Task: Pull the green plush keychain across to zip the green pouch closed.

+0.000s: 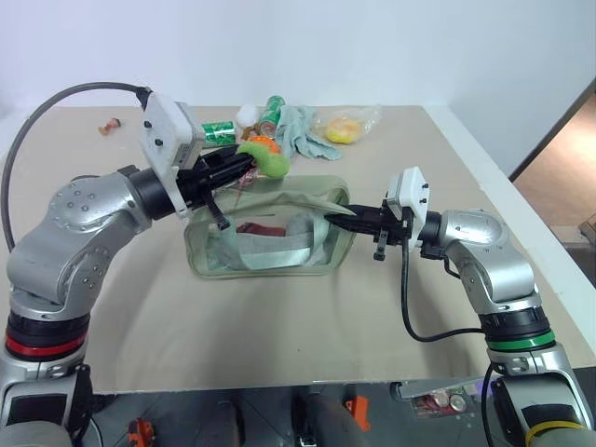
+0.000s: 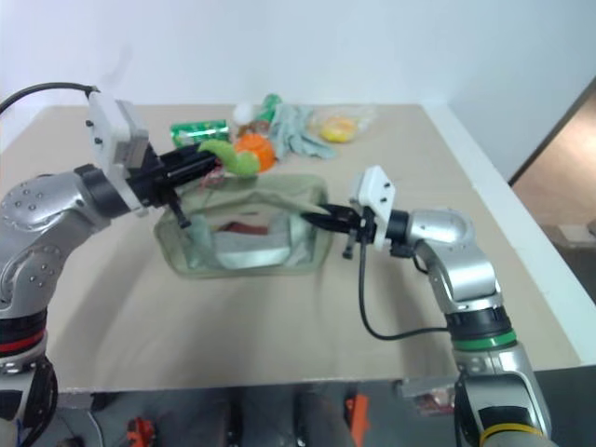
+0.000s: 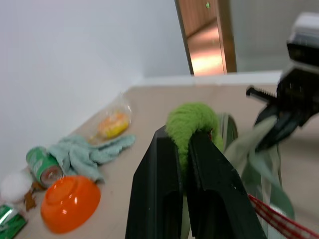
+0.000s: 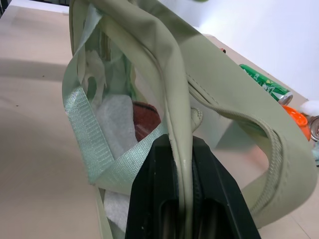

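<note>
Two pincers are on the job. The left pincer is clamped tight on the green plush keychain, which pokes out just past its fingertips, up over the far rim of the green pouch. Opposite, the right pincer is pinched shut on the pouch's end seam, bracing the bag on the surface. Between the two, the pouch mouth looks slack and gaping, with a red item and pale lining visible through it, so I'd judge the zip is only part way along at best. Most of the pull toward the right pincer looks yet to come. Beyond the left pincer sit an orange bowl, a soda can and a glove.
</note>
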